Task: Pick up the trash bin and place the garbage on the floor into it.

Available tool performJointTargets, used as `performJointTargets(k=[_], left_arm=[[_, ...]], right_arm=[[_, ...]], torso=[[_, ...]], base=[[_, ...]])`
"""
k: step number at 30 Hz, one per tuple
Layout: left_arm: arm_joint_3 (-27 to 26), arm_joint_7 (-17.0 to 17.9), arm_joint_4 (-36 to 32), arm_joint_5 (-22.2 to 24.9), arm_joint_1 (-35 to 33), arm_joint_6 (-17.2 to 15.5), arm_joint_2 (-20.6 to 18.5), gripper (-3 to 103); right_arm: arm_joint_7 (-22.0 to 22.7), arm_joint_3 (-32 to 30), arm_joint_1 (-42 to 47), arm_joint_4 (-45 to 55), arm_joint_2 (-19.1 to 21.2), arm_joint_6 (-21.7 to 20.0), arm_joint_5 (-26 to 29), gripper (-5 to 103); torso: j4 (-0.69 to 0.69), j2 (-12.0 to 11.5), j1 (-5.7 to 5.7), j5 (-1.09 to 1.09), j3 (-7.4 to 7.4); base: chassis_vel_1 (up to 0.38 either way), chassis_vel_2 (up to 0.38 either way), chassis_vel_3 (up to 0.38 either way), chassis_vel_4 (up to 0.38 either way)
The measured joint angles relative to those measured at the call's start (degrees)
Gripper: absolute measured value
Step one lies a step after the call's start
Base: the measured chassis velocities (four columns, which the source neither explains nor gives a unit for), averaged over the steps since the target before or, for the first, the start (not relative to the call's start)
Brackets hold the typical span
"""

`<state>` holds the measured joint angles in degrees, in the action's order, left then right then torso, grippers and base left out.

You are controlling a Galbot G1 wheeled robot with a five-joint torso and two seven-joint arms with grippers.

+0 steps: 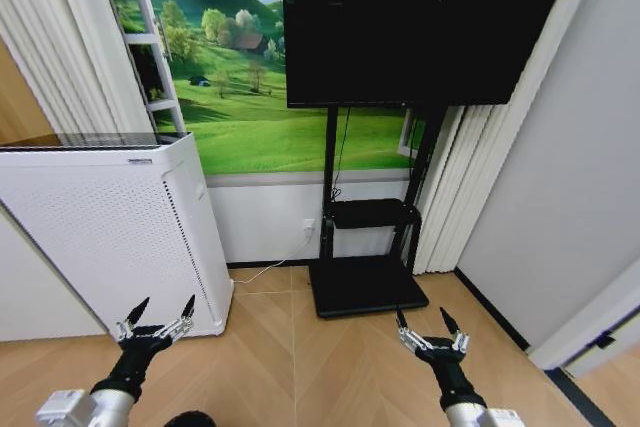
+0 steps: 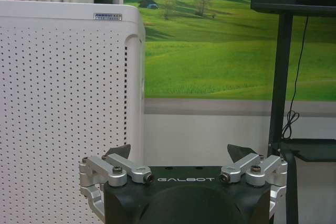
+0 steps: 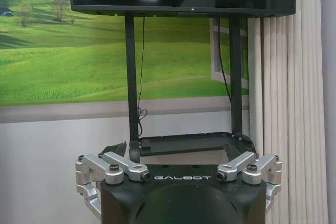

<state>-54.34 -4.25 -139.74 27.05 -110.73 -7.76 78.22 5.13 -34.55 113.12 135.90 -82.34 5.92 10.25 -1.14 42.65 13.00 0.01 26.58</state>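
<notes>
Fingers apart on both: left gripper point(image 1: 161, 311) low before white appliance point(image 1: 110, 232), right gripper point(image 1: 428, 327) near TV stand point(image 1: 366, 282), over parquet floor point(image 1: 300, 367); dark round obj. point(image 1: 190, 419), poss. bin, at view's bottom edge.

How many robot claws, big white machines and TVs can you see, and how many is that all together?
Robot claws: 2, the left gripper and the right gripper, both open above the floor.
Big white machines: 1, the white perforated appliance.
TVs: 1, the black TV on its stand.
Total: 4.
</notes>
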Motion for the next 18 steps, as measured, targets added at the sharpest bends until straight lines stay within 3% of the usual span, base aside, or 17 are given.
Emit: performJointTargets(k=[18], left_arm=[[0.0,0.0,0.0,0.0,0.0,0.0,0.01,100]], right_arm=[[0.0,0.0,0.0,0.0,0.0,0.0,0.0,100]], torso=[[0.0,-0.06,-0.03,0.0,-0.04]], base=[[0.018,0.022,-0.021,-0.02]])
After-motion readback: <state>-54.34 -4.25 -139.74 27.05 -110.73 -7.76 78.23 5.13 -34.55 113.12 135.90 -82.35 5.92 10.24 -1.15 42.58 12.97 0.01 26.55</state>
